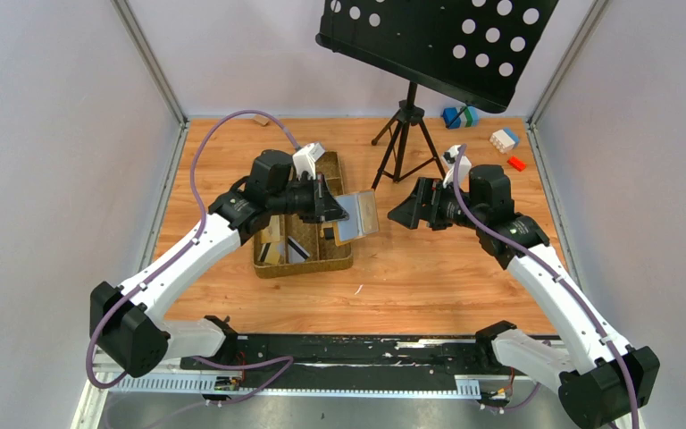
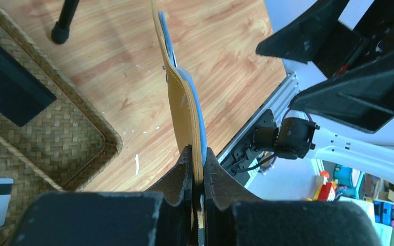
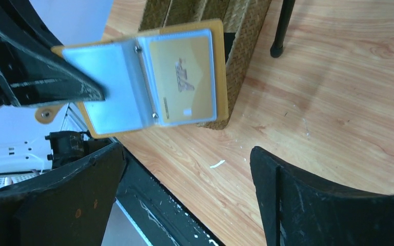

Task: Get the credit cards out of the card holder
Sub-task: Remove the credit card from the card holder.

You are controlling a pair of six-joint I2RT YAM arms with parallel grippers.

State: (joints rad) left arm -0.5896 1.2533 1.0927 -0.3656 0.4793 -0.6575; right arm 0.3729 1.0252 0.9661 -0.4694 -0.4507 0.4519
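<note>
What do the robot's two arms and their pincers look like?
The left arm and right arm share one build: white links between chunky black joints, with a purple cable looping along each. The left pincer and right pincer are black, with broad, wedge-shaped, scuffed fingers.
</note>
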